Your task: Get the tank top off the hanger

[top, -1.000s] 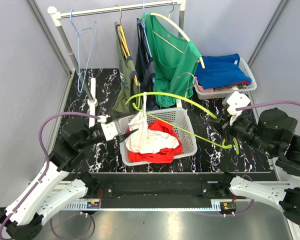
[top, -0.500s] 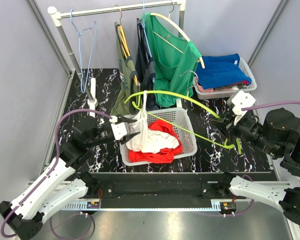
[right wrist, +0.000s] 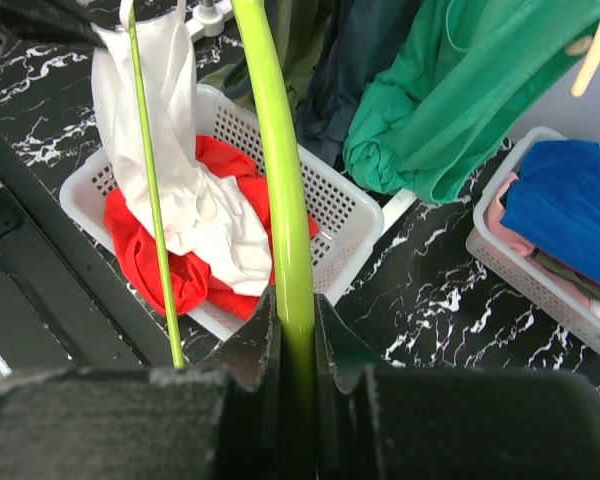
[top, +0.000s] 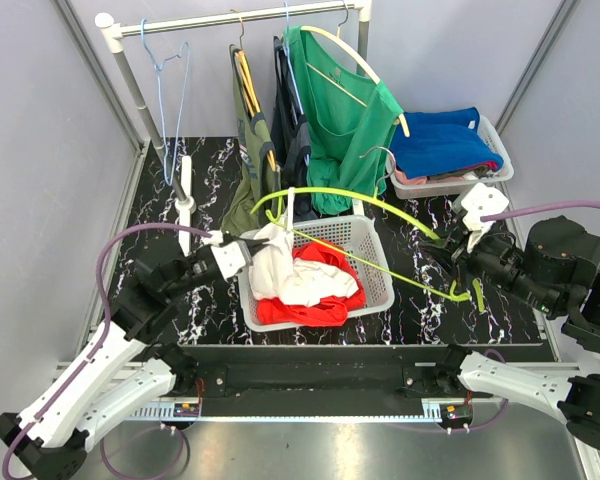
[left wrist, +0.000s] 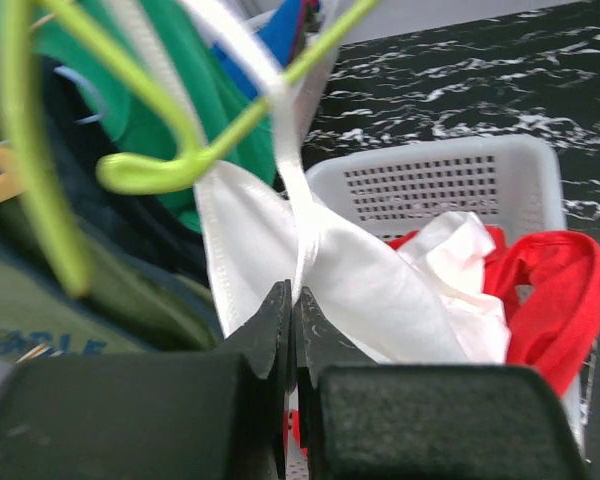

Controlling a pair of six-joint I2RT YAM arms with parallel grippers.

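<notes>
A white tank top (top: 280, 270) hangs by one strap (left wrist: 280, 130) from a lime-green hanger (top: 360, 195) and slumps into a white basket (top: 375, 285). My left gripper (top: 248, 250) sits at the basket's left rim. In the left wrist view this gripper (left wrist: 293, 295) is shut on the tank top (left wrist: 370, 290) where the strap meets the body. My right gripper (top: 450, 258) is at the hanger's right end. The right wrist view shows it (right wrist: 296, 305) shut on the hanger's thick arm (right wrist: 275, 150), with the tank top (right wrist: 170, 180) beyond.
A red garment (top: 325, 305) lies in the basket under the tank top. Behind it a rail (top: 230, 17) carries a green top (top: 345, 110), dark and olive clothes and an empty blue wire hanger (top: 170, 90). A second basket (top: 450, 150) holds folded blue clothes at back right.
My left gripper moved right to the basket's rim and closed on the tank top. The right gripper kept its hold on the hanger, which shifted only slightly.
</notes>
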